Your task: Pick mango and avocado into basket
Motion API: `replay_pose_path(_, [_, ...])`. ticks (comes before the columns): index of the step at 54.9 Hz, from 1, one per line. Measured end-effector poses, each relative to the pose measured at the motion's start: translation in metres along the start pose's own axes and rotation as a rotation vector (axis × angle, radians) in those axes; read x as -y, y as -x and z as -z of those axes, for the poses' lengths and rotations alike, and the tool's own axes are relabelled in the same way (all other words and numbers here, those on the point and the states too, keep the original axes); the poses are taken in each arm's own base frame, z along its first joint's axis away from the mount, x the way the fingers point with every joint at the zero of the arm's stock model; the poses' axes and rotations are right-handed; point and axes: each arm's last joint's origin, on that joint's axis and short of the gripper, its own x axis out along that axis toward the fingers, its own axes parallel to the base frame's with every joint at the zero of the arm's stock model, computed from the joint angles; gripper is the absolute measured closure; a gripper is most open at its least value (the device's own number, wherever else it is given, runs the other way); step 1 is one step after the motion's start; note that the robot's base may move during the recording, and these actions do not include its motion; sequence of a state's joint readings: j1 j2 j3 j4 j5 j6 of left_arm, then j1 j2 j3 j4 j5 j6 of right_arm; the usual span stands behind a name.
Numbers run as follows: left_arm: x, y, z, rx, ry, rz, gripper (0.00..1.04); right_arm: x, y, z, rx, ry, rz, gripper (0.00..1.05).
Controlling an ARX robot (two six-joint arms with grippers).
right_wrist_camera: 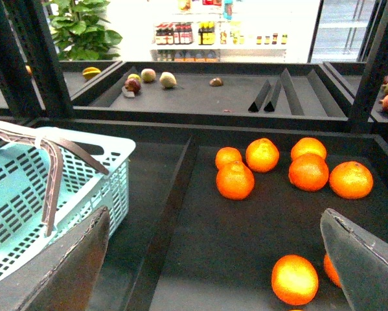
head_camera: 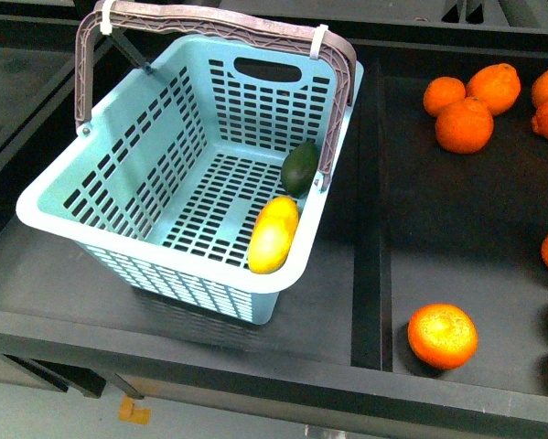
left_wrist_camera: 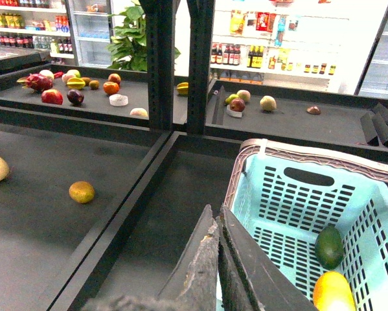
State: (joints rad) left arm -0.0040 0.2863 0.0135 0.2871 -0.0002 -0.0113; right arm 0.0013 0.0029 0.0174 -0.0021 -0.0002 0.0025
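Nearest the front camera lies a single orange on the black tabletop, close to the front edge and apart from the others. To its left, across a raised black divider, stands the basket, light teal with slotted walls and floor, its brown-grey handle swung up over the far end and fastened with white zip ties. Both fruits of the task lie inside it, against the wall on the side of the oranges: the mango, yellow shading to orange, lies lengthwise on the slotted floor near the front corner, and the avocado, dark green, sits just behind it, touching or nearly touching its far end, partly behind the handle's arm. A cluster of oranges rests farther back on the right section, with more at the right edge. No arm shows in the front view. In the left wrist view the left gripper has its two dark fingers pressed together with nothing between them, short of the basket, and the mango and avocado show in the basket beyond. In the right wrist view the right gripper stands spread wide and empty, short of the table's front edge.
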Motion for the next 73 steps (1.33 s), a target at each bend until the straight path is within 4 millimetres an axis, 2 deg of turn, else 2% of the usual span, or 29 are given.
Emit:
replay_pose_path(18, [0.0, 0.007, 0.001, -0.001, 0.0, 0.0, 1.03, 0.0, 0.0, 0.0, 0.0, 0.0, 0.0, 0.09])
replay_pose_path(25, [0.0, 0.018, 0.003, -0.008, 0.0, 0.0, 1.03, 0.0, 0.0, 0.0, 0.0, 0.0, 0.0, 0.09])
replay_pose_path(53, [0.0, 0.018, 0.003, -0.006, 0.0, 0.0, 1.03, 0.0, 0.0, 0.0, 0.0, 0.0, 0.0, 0.09])
replay_pose_path(55, [0.0, 0.018, 0.003, -0.006, 0.0, 0.0, 0.97, 0.0, 0.0, 0.0, 0.0, 0.0, 0.0, 0.09])
replay_pose_path(65, [0.0, 0.018, 0.003, -0.006, 0.0, 0.0, 0.45, 0.0, 0.0, 0.0, 0.0, 0.0, 0.0, 0.09])
replay_pose_path(73, [0.0, 0.018, 0.003, -0.006, 0.0, 0.0, 0.17, 0.0, 0.0, 0.0, 0.0, 0.0, 0.0, 0.09])
